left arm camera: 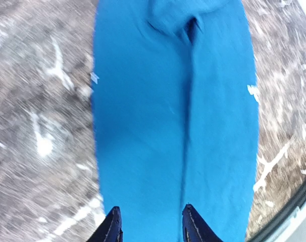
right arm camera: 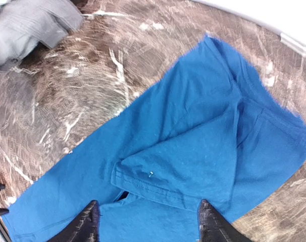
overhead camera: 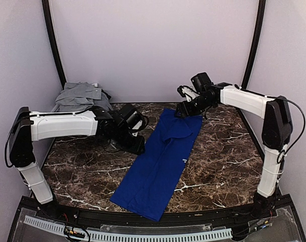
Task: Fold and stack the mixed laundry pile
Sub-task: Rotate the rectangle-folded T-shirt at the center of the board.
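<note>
A royal-blue T-shirt [overhead camera: 160, 161] lies folded into a long narrow strip, running from the table's back middle to its front edge. In the left wrist view the blue T-shirt [left arm camera: 173, 126] fills the middle, with a lengthwise crease. My left gripper [left arm camera: 152, 222] hovers open over its left half, nothing between the fingers. My right gripper [right arm camera: 148, 222] stands open above the shirt's far end, where a hemmed sleeve [right arm camera: 178, 171] is folded onto the blue T-shirt [right arm camera: 203, 126]. A light-grey polo shirt [overhead camera: 81, 95] lies at the back left with darker pieces under it.
The dark marble table [overhead camera: 218, 156] shows on both sides of the strip. The grey polo [right arm camera: 27, 25] sits in the right wrist view's top left corner. Black frame posts and pale walls close in the back and sides. A cable rail [overhead camera: 143, 233] runs along the front edge.
</note>
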Motion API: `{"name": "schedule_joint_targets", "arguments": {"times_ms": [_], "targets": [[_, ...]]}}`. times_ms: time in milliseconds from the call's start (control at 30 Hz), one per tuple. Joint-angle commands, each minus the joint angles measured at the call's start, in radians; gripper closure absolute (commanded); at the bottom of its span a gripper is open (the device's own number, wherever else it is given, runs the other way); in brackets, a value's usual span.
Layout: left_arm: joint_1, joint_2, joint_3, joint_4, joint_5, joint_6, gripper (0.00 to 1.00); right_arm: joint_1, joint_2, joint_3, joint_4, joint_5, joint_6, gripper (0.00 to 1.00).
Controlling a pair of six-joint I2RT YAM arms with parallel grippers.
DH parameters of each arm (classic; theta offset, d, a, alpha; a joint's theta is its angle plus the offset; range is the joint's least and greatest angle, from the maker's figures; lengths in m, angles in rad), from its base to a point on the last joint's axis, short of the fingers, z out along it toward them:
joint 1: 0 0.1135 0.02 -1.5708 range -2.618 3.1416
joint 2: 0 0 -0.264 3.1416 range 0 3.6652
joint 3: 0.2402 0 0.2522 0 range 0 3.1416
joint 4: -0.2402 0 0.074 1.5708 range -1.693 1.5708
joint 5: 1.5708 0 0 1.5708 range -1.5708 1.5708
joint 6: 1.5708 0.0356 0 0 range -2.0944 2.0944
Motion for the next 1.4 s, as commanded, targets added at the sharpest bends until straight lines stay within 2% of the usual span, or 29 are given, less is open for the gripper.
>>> {"name": "schedule_joint_targets", "arguments": {"times_ms": [0, 233, 467, 633, 833, 1000, 1067, 1200, 1367], "targets": [[0.005, 0.05, 0.033, 0.01, -0.057, 0.095, 0.61, 0.003, 0.108, -0.015, -0.011, 0.009, 0.106, 0.42], [0.001, 0.09, -0.081, 0.073, -0.005, 0.111, 0.65, 0.005, 0.243, 0.061, -0.07, 0.096, 0.115, 0.5], [-0.081, 0.121, -0.162, 0.088, 0.001, 0.098, 0.67, 0.012, 0.382, 0.184, -0.129, 0.179, 0.068, 0.55], [-0.134, 0.146, -0.191, 0.127, 0.067, 0.029, 0.68, 0.027, 0.493, 0.324, -0.153, 0.179, 0.041, 0.59], [-0.189, 0.203, -0.158, 0.183, 0.131, -0.025, 0.68, 0.044, 0.645, 0.582, -0.216, 0.151, -0.003, 0.6], [-0.17, 0.266, -0.108, 0.2, 0.127, -0.044, 0.68, 0.041, 0.726, 0.748, -0.251, 0.155, -0.023, 0.59], [-0.141, 0.275, -0.1, 0.208, 0.133, -0.05, 0.68, 0.036, 0.735, 0.766, -0.246, 0.157, -0.022, 0.57], [-0.116, 0.271, -0.056, 0.186, 0.113, -0.022, 0.67, 0.034, 0.678, 0.763, -0.242, 0.169, -0.016, 0.45], [-0.11, 0.178, -0.034, 0.139, 0.051, 0.024, 0.61, 0.027, 0.491, 0.73, -0.218, 0.155, -0.003, 0.24]]}}
